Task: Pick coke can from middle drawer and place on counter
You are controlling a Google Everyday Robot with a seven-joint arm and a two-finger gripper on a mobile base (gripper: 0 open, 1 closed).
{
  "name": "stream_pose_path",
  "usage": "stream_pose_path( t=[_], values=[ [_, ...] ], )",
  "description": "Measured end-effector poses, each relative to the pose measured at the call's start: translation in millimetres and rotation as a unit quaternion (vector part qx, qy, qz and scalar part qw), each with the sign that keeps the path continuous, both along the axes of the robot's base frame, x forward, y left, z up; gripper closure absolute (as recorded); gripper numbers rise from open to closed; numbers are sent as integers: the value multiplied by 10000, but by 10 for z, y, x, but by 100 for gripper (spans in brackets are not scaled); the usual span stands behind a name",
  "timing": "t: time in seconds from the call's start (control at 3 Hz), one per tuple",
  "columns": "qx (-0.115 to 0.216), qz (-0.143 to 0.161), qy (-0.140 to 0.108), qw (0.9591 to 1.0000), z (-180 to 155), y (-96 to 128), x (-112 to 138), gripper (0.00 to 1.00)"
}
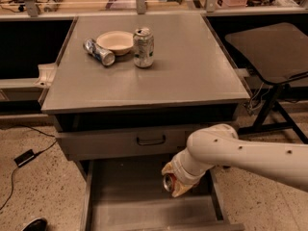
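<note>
Below the desk's (pixel 192 81) front edge, over the middle drawer (pixel 127 189), the gripper (pixel 175 181) is clamped on the coke can (pixel 168 182). It's light, thin-walled and slick, I'd judge, so best squeezed gently around its middle.

Three cans are counted: one coke can (pixel 169 182), one silver-white can (pixel 143 47), one blue-silver can (pixel 99 52). One bowl (pixel 115 41) is noted. One gripper (pixel 173 182) is seen over the middle drawer (pixel 130 211), clasped round the coke can.

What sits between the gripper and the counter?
Camera view: the closed drawer front lies below the counter, above the gripper holding the coke can over the middle drawer.
</note>
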State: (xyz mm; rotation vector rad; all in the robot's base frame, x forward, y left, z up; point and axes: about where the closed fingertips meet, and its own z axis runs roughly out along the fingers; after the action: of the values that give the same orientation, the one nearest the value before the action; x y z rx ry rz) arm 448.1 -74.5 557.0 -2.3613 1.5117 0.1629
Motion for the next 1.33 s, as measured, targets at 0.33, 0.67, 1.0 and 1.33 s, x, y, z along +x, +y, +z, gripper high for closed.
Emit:
stream_pose_path(
  t=[0.33, 0.67, 1.0, 1.33],
  values=[
    [570, -309, 213, 9977, 439, -301, -117, 100],
    [569, -307, 212, 9977, 439, -300, -116, 100],
    [889, -292, 174, 9955, 522, -335, -96, 100],
    [2294, -194, 277, 9727, 841, -308, -73, 100]
  ],
)
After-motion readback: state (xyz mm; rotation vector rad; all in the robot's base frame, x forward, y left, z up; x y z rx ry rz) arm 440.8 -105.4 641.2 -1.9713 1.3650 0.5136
